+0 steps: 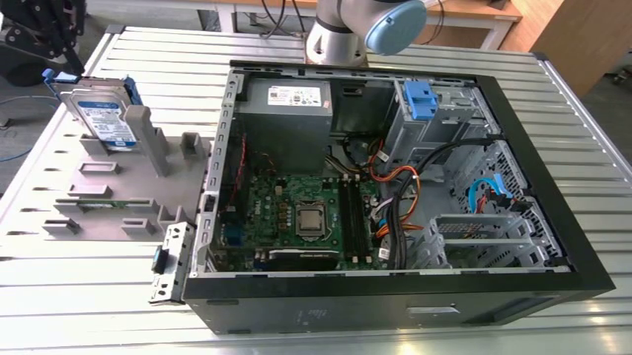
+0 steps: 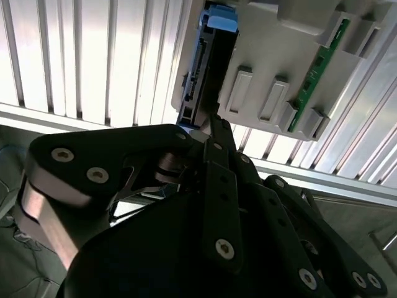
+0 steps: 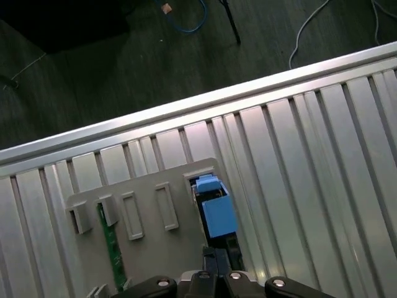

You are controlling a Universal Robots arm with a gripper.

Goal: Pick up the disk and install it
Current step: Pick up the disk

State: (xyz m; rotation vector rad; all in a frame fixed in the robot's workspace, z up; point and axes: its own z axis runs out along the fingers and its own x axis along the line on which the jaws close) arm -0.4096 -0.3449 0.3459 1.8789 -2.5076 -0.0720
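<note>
- gripper (image 2: 214, 130): dark linkage in the second wrist view, aimed at the corner of the grey holder (image 2: 273, 56) from just outside the table edge; part of its body hangs over the floor
- how wide it stands: cannot tell; its tip is just beside the disk's end, and whether it touches is unclear
- arm joint (image 1: 371, 26) with a pale blue cap sits well away from the holder, past the far wall of the computer case (image 1: 395, 310)
- disk (image 1: 103, 118): upright in the holder's corner slot, label facing out, blue carrier around it; edge-on in the second wrist view
- green memory stick (image 2: 322, 68) lies in another slot of the holder, apart from the disk
- holder lies flat on the slatted metal table (image 1: 99, 310), near the table's rail; open floor beyond that rail
- case lies open-side up just beside the holder, toward the exterior view's right; bare slats between them are narrow
- blue latch (image 1: 419, 100) sits in the case's far drive bay, well apart from the holder
</note>
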